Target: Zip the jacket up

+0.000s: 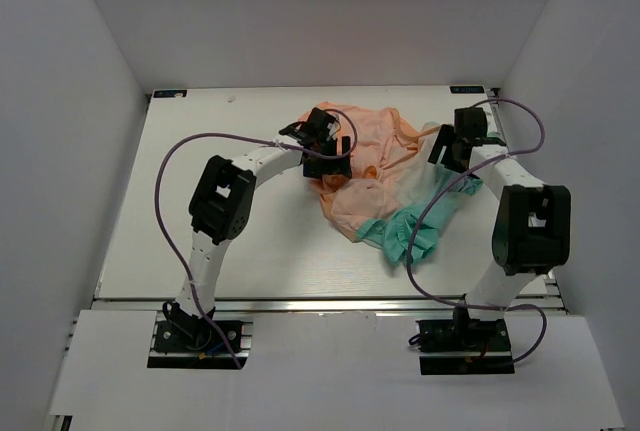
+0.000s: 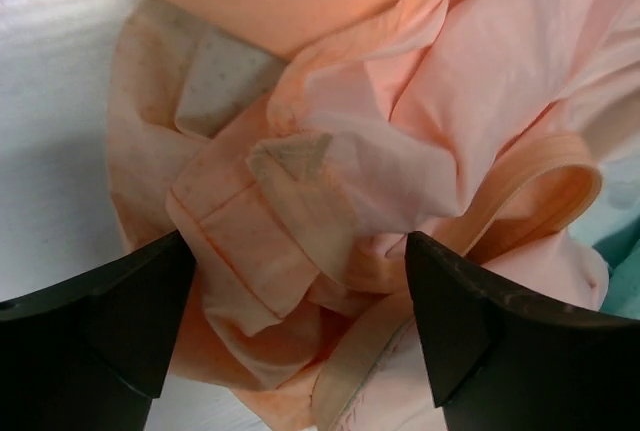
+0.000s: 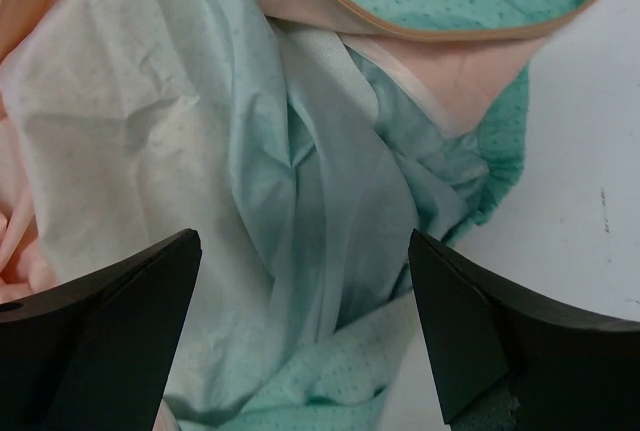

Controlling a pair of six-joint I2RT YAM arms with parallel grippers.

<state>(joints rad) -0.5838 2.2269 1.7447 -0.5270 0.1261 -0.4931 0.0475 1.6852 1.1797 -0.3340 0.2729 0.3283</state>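
While jacket (image 1: 375, 186) lies crumpled, left fingers (image 1: 325, 156) agape, right fingers (image 1: 445, 146) agape

Top camera high behind, wrist cameras close down onto shared jacket (image 1: 380, 148)

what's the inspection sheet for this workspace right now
surface: white table, jacket right of centre
job's things: jacket crumpled in a heap, orange-peach part far, teal part near; whether zipped, cannot tell
clutter: nothing seen
grippers: left gripper open over orange-peach folds, right gripper open over teal folds, neither holding
cables: purple cables loop off both arms, the right one crossing the teal hem in the top view
surroundings: white walls on three sides
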